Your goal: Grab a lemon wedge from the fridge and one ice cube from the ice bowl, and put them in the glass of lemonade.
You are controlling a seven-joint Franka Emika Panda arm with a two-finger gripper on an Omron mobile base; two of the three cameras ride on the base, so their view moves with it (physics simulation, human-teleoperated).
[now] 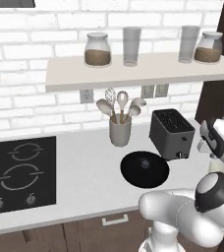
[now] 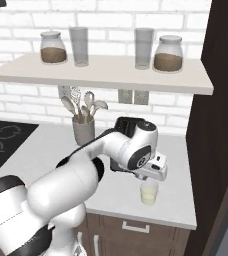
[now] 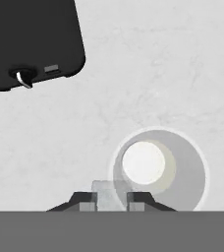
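Ice cube held over the lemonade glass

The gripper [image 3: 111,201] holds the ice cube [image 3: 107,193] between narrow fingers, just above the glass of lemonade [image 2: 149,192] near the counter [image 2: 181,165]'s front right corner, beside the toaster [image 1: 171,133]; no readable writing.

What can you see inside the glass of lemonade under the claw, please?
In the hand view the glass of lemonade holds pale yellow liquid; no lemon wedge or cube shows in it. A greyish ice cube sits between the claw fingertips, above the glass rim, covering part of it.
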